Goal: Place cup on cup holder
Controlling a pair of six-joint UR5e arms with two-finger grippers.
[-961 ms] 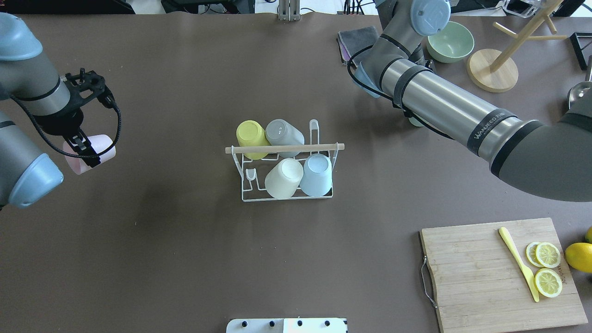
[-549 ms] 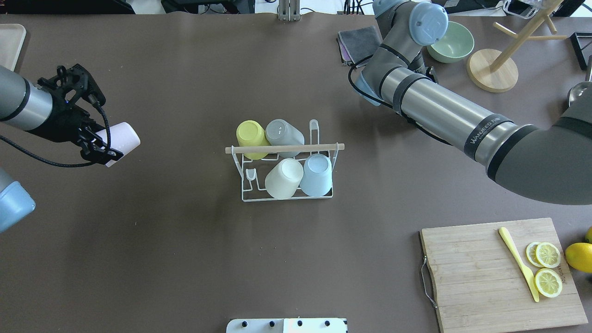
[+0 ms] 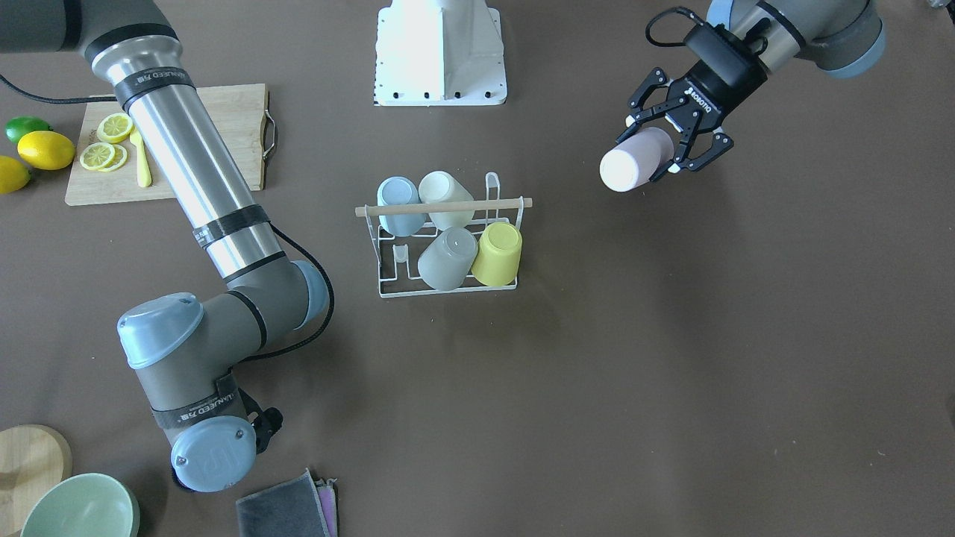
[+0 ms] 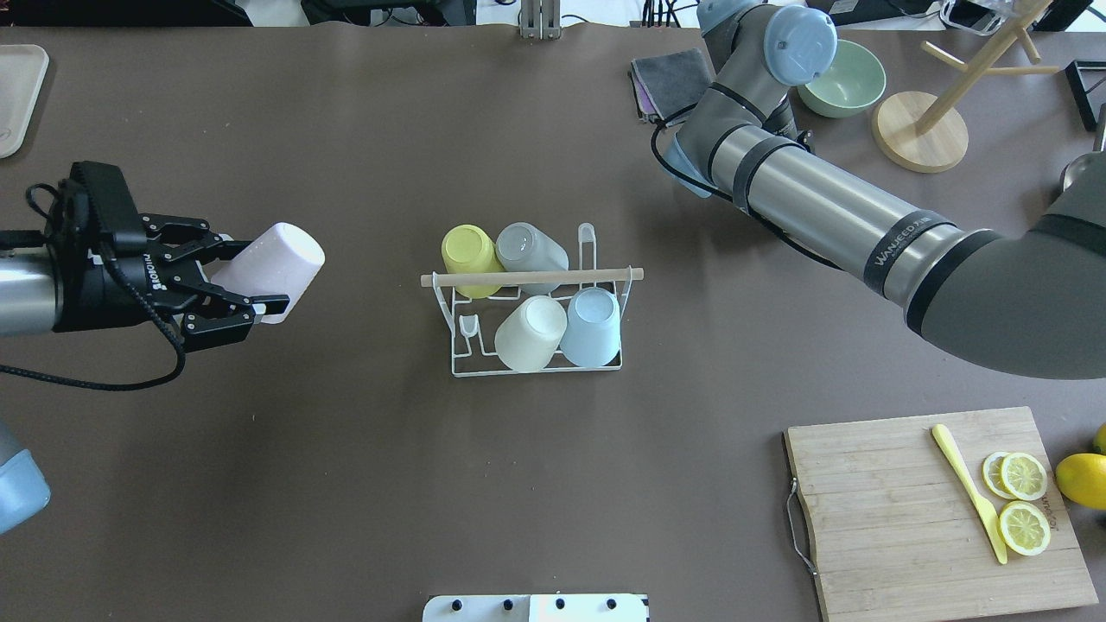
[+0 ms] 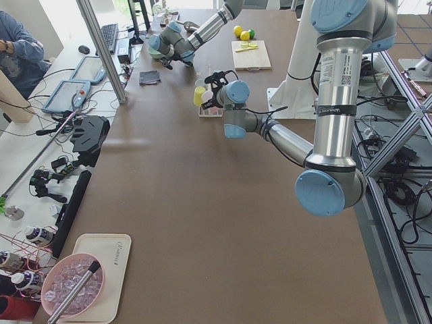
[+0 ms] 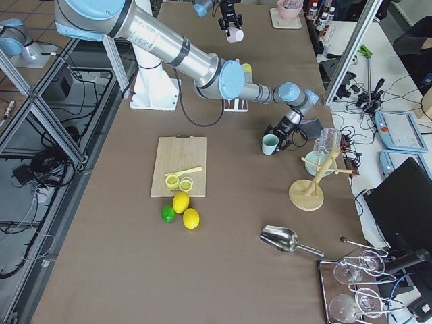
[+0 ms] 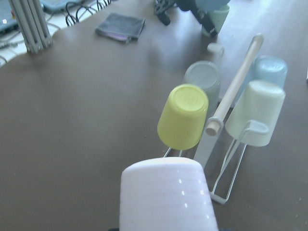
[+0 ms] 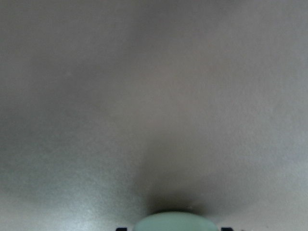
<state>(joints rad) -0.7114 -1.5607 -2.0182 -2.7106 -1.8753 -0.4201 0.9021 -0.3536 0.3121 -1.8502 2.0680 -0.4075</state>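
This was a robot lab, not a home. Two big grey robot arms [image 4: 829, 207] stood at a long brown table [image 4: 346, 475] with metal frame posts [image 5: 101, 47] beside it. A side bench held tablets [image 5: 66, 96] and a keyboard [image 5: 109, 34]. Tangled cables [image 6: 42, 160] lay on the floor. Someone [image 5: 17, 47], cut off at the edge, seemed to sit there. A cutting board [image 4: 937, 510] and lemons [image 6: 191, 218] lay among the machines.
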